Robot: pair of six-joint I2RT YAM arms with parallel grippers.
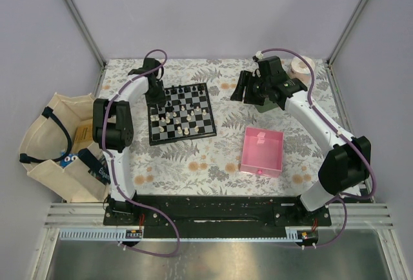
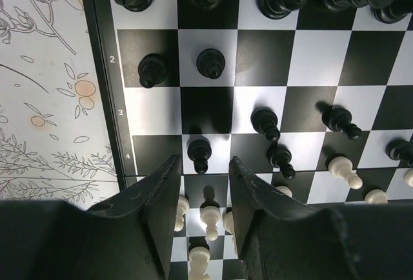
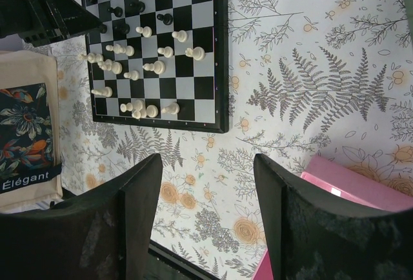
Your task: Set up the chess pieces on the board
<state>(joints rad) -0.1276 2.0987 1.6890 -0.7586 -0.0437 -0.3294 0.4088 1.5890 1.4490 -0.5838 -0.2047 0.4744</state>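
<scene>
On the floral-printed table (image 1: 193,160), the small black-bordered chequered board (image 1: 183,139) lies left of centre. Black and cream chess pieces (image 3: 158,67) stand on it, many off their home squares, so I judge sorting part-way. The right gripper (image 3: 208,164) hangs wide and empty. The left gripper (image 2: 205,162) straddles a black pawn (image 2: 211,217), jaws narrow; contact I cannot confirm. Next: grip squarely, lift clear of neighbours.

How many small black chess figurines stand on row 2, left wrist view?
2: one black figurine on the black edge square, another on the adjacent white square. The row leaves the frame; more may be hidden.
</scene>
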